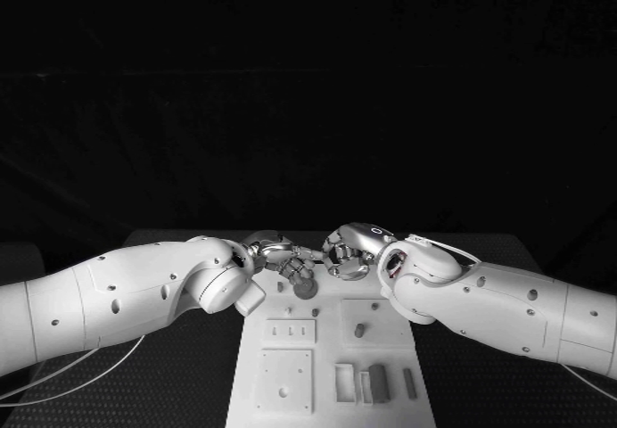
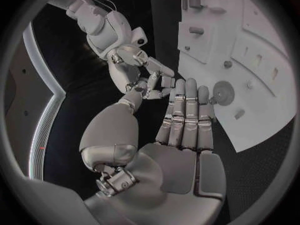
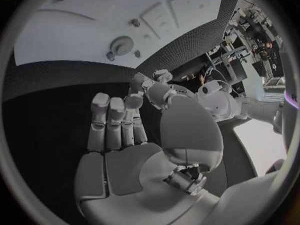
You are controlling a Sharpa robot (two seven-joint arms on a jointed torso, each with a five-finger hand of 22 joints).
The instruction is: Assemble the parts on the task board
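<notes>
Standing over the black surface (image 1: 168, 374), both white arms reach in to meet at the far end of the task board (image 1: 322, 374), the white plate lying lengthwise down the middle. The surface has a fine woven texture, and beyond its far edge the room falls off into darkness.

The left hand (image 1: 273, 257) and the right hand (image 1: 349, 253) hover fingertip to fingertip just above the board's far end. From the left wrist the left hand (image 2: 184, 122) shows its fingers straight and side by side, thumb raised toward the right hand's fingers (image 2: 140, 77); some small piece may be pinched where the two hands meet, but I cannot tell whether either hand truly holds anything. From the right wrist the right hand (image 3: 119, 130) has its fingers extended and close together, thumb reaching toward the other hand.

On the board, a round geared disc (image 1: 305, 288) lies flat right below the meeting hands. Nearer the robot from it sit raised square plates: one with slots (image 1: 290, 331), one carrying a short upright peg (image 1: 361, 330), and a larger one (image 1: 284, 378) with small holes. At the board's near end stand several grey parts (image 1: 375, 382), blocks and bars set side by side.

A thin white cable (image 1: 78, 374) loops across the surface under the left arm.
</notes>
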